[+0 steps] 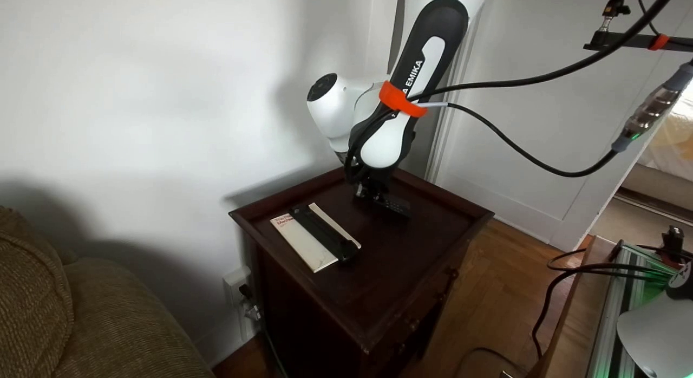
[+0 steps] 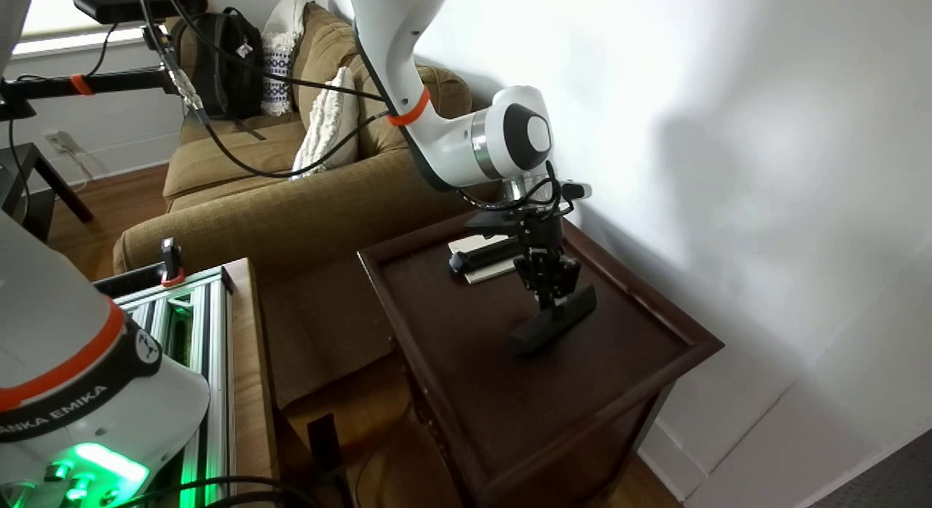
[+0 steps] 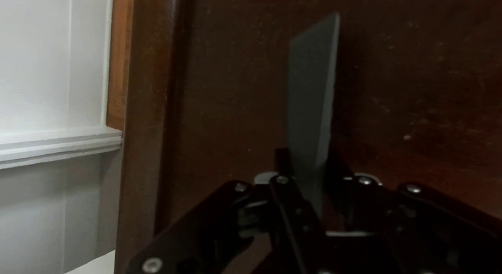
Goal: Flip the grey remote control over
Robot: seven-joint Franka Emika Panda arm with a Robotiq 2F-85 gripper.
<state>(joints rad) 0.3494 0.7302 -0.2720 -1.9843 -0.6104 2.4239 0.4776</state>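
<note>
Seemingly half-flipped, the grey remote control (image 3: 311, 93) was held roughly on edge, clamped in the pincer (image 3: 309, 166); laying over and release were still needed.

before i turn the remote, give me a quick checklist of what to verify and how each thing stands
1. Grip: ok, the gripper is shut on the remote.
2. Remote lying flat: not ok, it is tilted, one long edge up.
3. Remote over the table: ok, inside its edges in both exterior views.
4. Book and black object out of the way: ok, both apart from the remote.
5. Remote's lower edge touching the table: cannot tell.
</note>
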